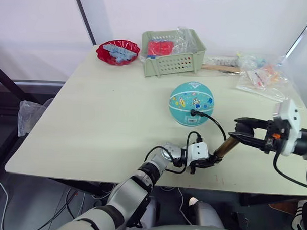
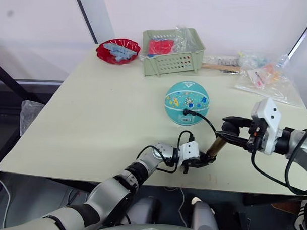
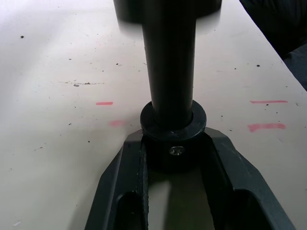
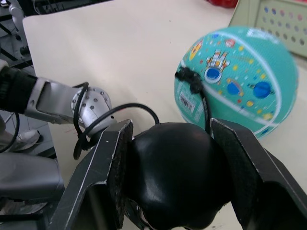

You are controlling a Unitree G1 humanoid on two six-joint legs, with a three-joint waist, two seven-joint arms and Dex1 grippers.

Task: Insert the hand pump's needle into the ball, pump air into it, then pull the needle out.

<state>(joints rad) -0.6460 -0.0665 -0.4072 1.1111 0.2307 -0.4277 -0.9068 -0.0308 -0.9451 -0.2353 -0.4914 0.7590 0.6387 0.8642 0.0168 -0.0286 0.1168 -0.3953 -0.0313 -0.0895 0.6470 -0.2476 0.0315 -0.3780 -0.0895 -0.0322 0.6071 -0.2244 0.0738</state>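
Observation:
The teal ball [image 1: 192, 102] rests on the table right of centre. The needle's black fitting [image 1: 194, 112] sits against the ball's near side, and the pin itself is hidden. A thin black hose [image 1: 216, 123] curves from the fitting to the hand pump [image 1: 226, 147]. The pump's brass cylinder is tilted, just in front of the ball. My left gripper [image 3: 173, 140] is shut on the pump's black lower cap [image 3: 173, 143] close to the tabletop. My right gripper [image 4: 176, 153] is shut on the black handle [image 4: 172, 182] at the pump's upper end.
A green basket [image 1: 173, 57] with red and bagged items stands at the back. A red bowl [image 1: 117, 52] of blue pieces sits left of it. Clear plastic bags [image 1: 261, 76] lie at the back right. The table's front edge [image 1: 141, 181] runs just below my left gripper.

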